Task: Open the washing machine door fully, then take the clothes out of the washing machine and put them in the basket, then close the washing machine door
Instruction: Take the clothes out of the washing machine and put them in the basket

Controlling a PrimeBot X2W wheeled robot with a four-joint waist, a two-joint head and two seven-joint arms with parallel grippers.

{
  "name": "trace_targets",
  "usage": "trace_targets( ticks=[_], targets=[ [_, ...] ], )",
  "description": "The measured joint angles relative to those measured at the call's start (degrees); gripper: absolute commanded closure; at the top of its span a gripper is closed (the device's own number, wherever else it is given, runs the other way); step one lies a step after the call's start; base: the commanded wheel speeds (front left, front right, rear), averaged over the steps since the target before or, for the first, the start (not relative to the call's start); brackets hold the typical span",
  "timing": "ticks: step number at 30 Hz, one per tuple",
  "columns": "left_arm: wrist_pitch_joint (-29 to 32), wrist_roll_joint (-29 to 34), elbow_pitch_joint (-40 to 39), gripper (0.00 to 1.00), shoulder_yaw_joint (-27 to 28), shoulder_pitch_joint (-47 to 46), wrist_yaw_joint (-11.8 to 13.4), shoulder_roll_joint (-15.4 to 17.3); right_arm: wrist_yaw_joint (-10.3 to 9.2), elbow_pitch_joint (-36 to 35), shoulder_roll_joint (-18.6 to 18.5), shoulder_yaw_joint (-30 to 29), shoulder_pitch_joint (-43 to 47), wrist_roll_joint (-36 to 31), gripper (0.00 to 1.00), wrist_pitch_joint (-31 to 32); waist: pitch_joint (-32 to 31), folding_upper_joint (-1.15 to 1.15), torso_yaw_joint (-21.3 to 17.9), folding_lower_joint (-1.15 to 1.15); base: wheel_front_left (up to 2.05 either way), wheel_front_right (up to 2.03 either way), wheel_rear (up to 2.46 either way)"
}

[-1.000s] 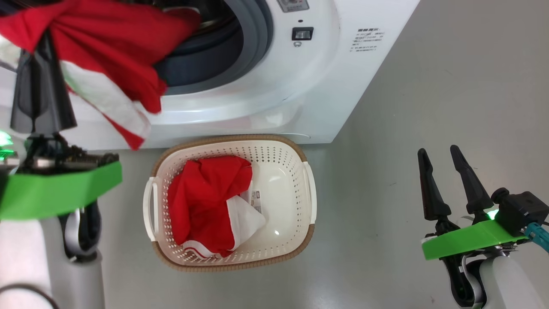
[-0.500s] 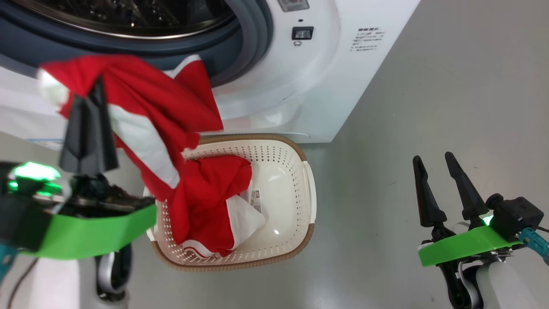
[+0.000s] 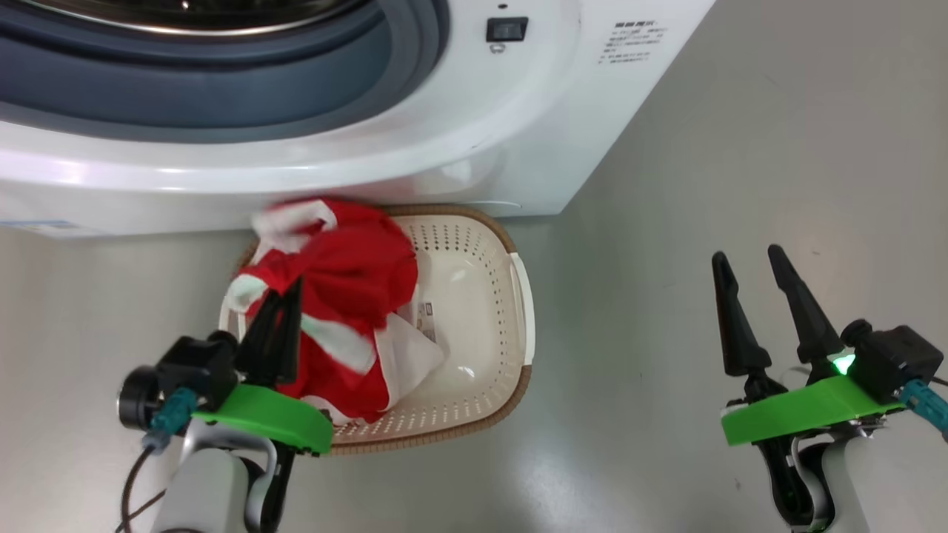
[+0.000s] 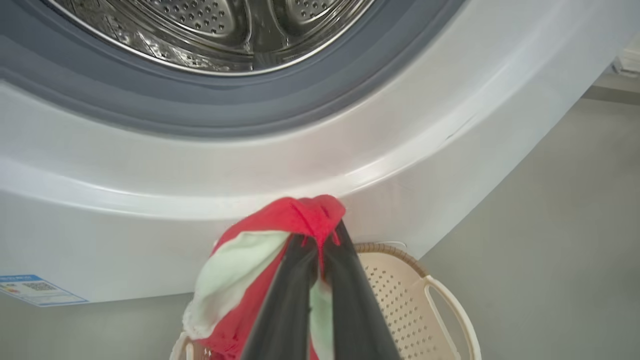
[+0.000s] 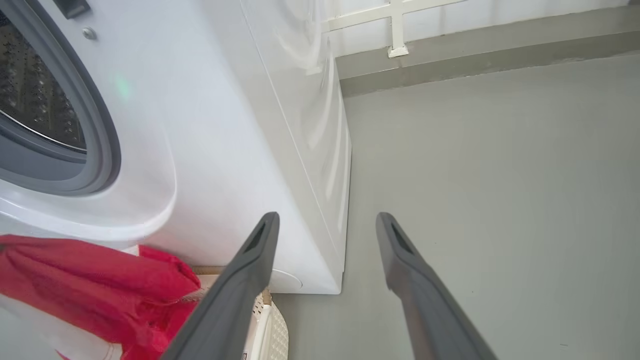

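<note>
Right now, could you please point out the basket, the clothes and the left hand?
basket [image 3: 523, 311]: head view, white side handle.
clothes [image 3: 363, 272]: head view, red fabric.
left hand [image 3: 287, 290]: head view, between its fingertips.

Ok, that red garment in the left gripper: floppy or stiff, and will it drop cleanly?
Probably floppy: the red garment bunches in folds around the left gripper. Likely light, since a fingertip pinch carries it. It may drape over the basket rim, as cloth hangs near its left edge.

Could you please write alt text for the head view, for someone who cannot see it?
The left gripper, shut on a red and white garment, holds it over a cream basket on the floor before the white washing machine. The right gripper hangs open and empty at the lower right.
</note>
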Motion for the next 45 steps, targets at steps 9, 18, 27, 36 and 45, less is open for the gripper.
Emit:
trace_targets(
  ticks=[9,18,27,36,45],
  targets=[
    [0.03,1.30,13.61,1.00,-0.85,-6.20,-0.05,0.00,0.00,-0.79,-0.01,-0.58,-1.41,0.40,0.00,0.00,4.06,0.00,-1.19,0.00,0.00,0.00,0.00],
    [0.03,-1.00,25.18,1.00,-3.74,-13.46,-0.07,1.18,0.00,-2.11,-0.02,-1.34,-3.54,0.38,0.00,-0.01,8.79,0.00,-1.80,0.00,0.00,0.00,0.00],
    [0.03,-3.93,31.60,0.02,-6.05,-18.23,-0.07,1.43,0.00,-2.47,-0.04,-1.70,-3.85,0.32,0.00,-0.01,11.26,0.00,-1.72,0.00,0.00,0.00,0.00],
    [0.03,-5.09,30.69,0.00,-6.21,-17.95,-0.07,1.31,0.00,-1.80,-0.04,-2.80,-3.93,-0.09,0.00,-0.01,8.63,0.00,-1.34,0.00,0.00,0.00,0.00],
    [0.03,-4.70,26.80,0.00,-3.11,-13.71,-0.07,1.35,0.00,-0.27,-0.04,-2.85,-3.53,-0.10,0.00,0.00,3.84,0.00,-1.19,0.00,0.00,0.00,0.00]
  ],
)
